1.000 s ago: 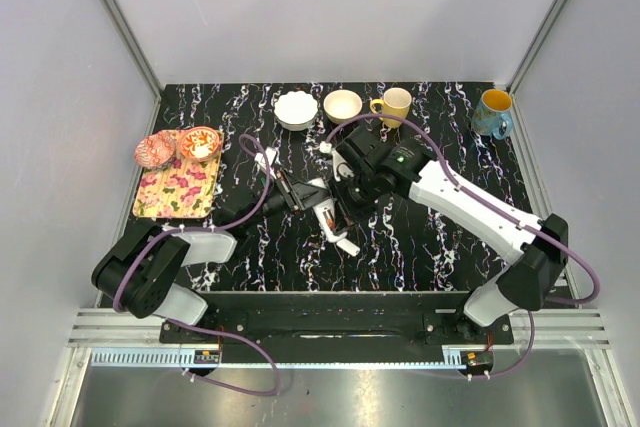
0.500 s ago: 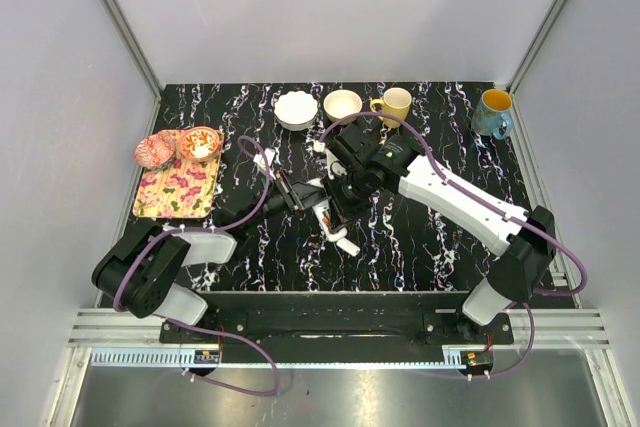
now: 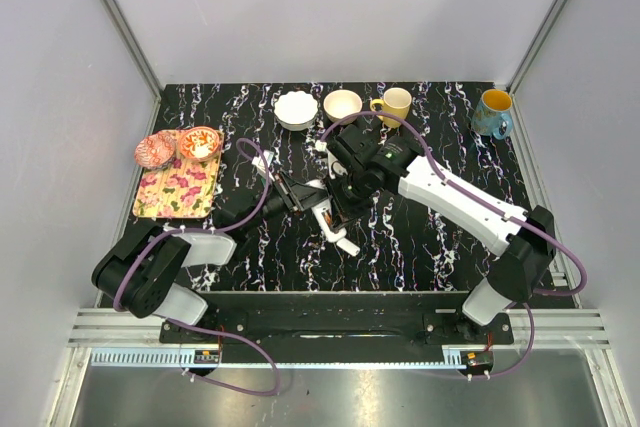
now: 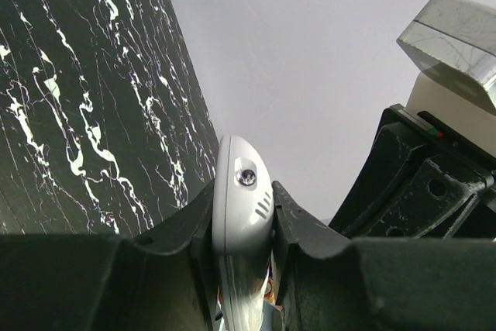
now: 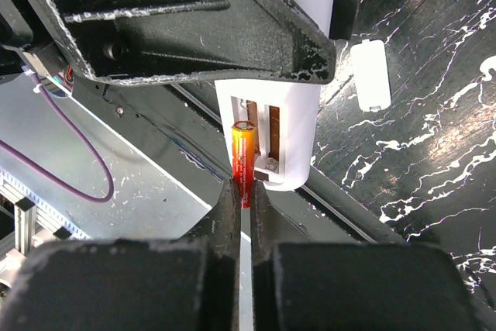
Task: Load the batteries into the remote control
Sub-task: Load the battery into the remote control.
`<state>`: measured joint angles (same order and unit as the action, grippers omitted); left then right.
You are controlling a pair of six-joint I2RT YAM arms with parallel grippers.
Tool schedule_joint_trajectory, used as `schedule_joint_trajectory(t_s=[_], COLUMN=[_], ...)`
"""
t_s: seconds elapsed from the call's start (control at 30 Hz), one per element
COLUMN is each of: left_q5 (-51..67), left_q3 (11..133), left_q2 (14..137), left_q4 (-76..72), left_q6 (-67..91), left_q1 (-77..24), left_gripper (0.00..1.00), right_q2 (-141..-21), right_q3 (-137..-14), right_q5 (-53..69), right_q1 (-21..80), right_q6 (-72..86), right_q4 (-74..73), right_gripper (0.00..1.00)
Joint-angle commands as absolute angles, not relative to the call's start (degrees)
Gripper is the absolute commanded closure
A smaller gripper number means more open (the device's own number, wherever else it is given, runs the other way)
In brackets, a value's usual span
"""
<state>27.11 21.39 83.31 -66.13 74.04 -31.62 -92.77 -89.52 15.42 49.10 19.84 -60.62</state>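
Remote control, a slim white plastic bar, is off the black white-veined marble-pattern table, clamped edge-on between the black fingers of the left gripper, which are pressed against its two long sides. In the left wrist view its rounded grey-white end pokes up past those fingers. Its back faces the right wrist camera with the battery compartment uncovered at one end. The right gripper has its jaws squeezed together on the lower end of a small cylindrical battery, orange at the top and shading to red below. The battery's upper part lies along the left bay of the remote's open compartment; whether it is fully seated cannot be told. A small white lozenge-shaped plastic cover lies flat on the table just beside the remote, apart from it. Beyond the remote, along the far edge, stand a white bowl, a cream bowl, a yellow mug and a blue mug. Well to the remote's left lies a floral rectangular tray.
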Motion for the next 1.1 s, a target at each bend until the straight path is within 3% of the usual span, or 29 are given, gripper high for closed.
schedule_joint_trajectory(t_s=[0.0, 1.07], left_q5=[25.67, 24.43], left_q3=[21.18, 21.01], left_q2=[81.12, 80.86], left_q4=[-70.84, -76.81], left_q6=[74.53, 79.72], left_q1=[-32.17, -37.88], left_gripper=[1.0, 1.0], right_q2=[-92.2, -92.55], right_q3=[-89.12, -85.78], right_q5=[14.41, 6.16], right_q1=[49.48, 49.48], right_q6=[20.21, 24.08], right_q4=[-58.62, -49.92], right_gripper=[1.0, 1.0])
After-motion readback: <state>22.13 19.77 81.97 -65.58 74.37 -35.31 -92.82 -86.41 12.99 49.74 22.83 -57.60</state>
